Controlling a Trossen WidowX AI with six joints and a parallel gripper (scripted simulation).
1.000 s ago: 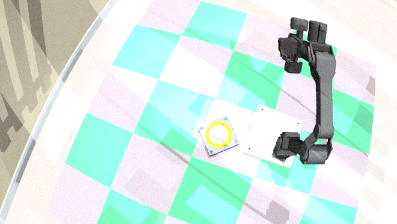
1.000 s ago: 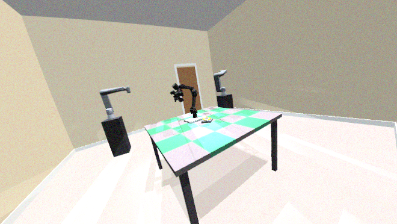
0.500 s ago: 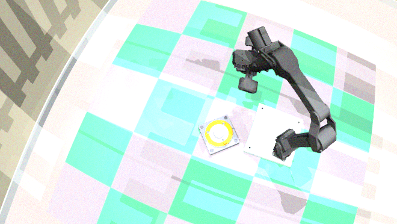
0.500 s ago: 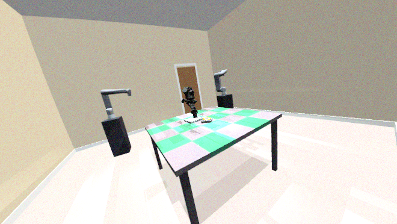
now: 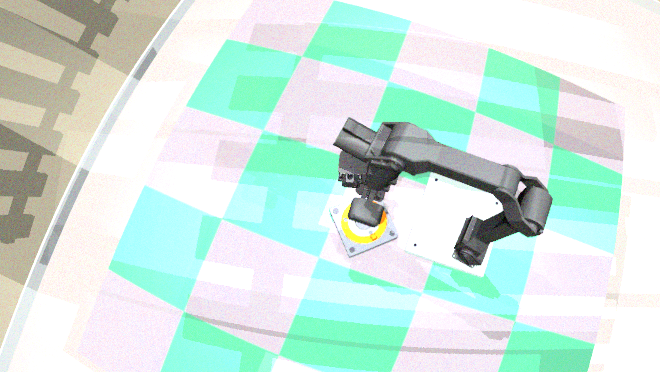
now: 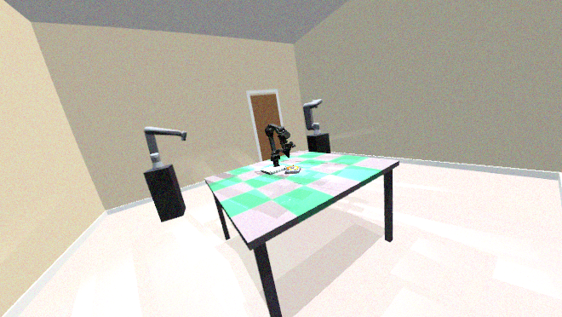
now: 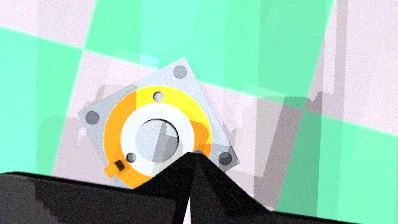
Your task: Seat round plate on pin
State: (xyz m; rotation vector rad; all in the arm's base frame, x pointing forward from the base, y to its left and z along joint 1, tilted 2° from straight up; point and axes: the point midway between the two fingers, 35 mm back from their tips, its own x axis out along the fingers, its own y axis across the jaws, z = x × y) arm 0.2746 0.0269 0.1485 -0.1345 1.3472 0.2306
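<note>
The round plate (image 5: 361, 240) (image 7: 116, 132), a yellow and orange ring around a white inner ring, sits around the grey post (image 7: 156, 142) on the square grey base (image 5: 351, 254) (image 7: 172, 68). In the wrist view its orange tab (image 7: 110, 171) points lower left, with a dark square mark at its root and a small round hole (image 7: 131, 157) just inward. Another hole (image 7: 158, 96) is at the top. I cannot make out the pin or any tilt. My gripper (image 5: 366, 212) (image 6: 288, 156) (image 7: 193, 161) is shut and empty, its tips over the plate's edge; contact cannot be told.
The white mounting board (image 5: 425, 220) of my arm lies right of the base in the top view. The arm arches over from there. The checkered table (image 6: 281, 209) carries everything. Two grey arms on black pedestals (image 6: 163, 193) (image 6: 319, 143) stand beyond it.
</note>
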